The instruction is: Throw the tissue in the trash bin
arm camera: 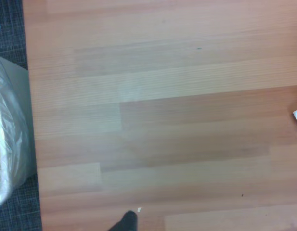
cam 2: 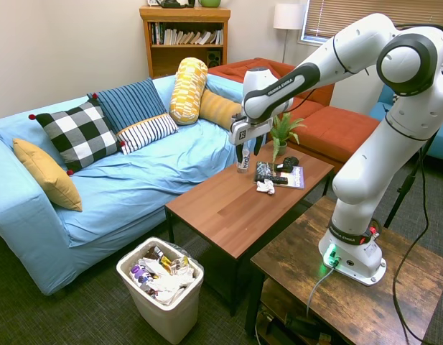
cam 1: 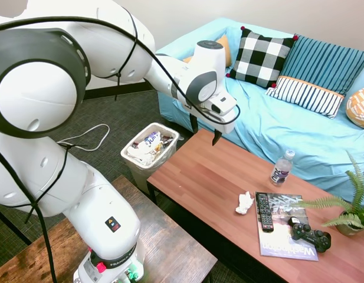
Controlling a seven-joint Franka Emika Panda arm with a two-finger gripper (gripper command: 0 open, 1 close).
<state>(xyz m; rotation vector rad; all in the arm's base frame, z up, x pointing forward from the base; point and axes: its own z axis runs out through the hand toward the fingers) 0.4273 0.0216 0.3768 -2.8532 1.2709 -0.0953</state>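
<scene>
gripper (cam 1: 205, 131): hanging in the air above the end of the coffee table nearest the bin, pointing straight down, its two dark fingers spread apart and holding nothing.
tissue (cam 1: 245, 203): lying crumpled and white on the wooden tabletop, well apart from the gripper, just beside the near corner of the magazine; in the second exterior view it is sitting at (cam 2: 265, 187); a white scrap at the edge of the wrist view may be it, though that is too small to tell.
trash bin (cam 1: 133, 160): standing on the dark carpet just off the short end of the table, white with a bag liner over its rim, already filled with mixed wrappers and paper; seen from the other side at (cam 2: 162, 310); its liner is showing as a blurred plastic shape (arm camera: 8, 144) in the wrist view.
coffee table (cam 1: 199, 177): long, reddish-brown wood, sitting in front of the sofa.
magazine (cam 1: 282, 233): lying flat toward the far end of the table.
remote control (cam 1: 264, 211): resting on the magazine, black.
game controller (cam 1: 310, 233): resting on the magazine beside the remote, black.
water bottle (cam 1: 281, 168): standing upright on the table's sofa side, near the tissue.
potted fern (cam 1: 350, 212): sitting at the table's far end.
sofa (cam 1: 276, 124): covered in light blue, carrying checked and striped cushions.
</scene>
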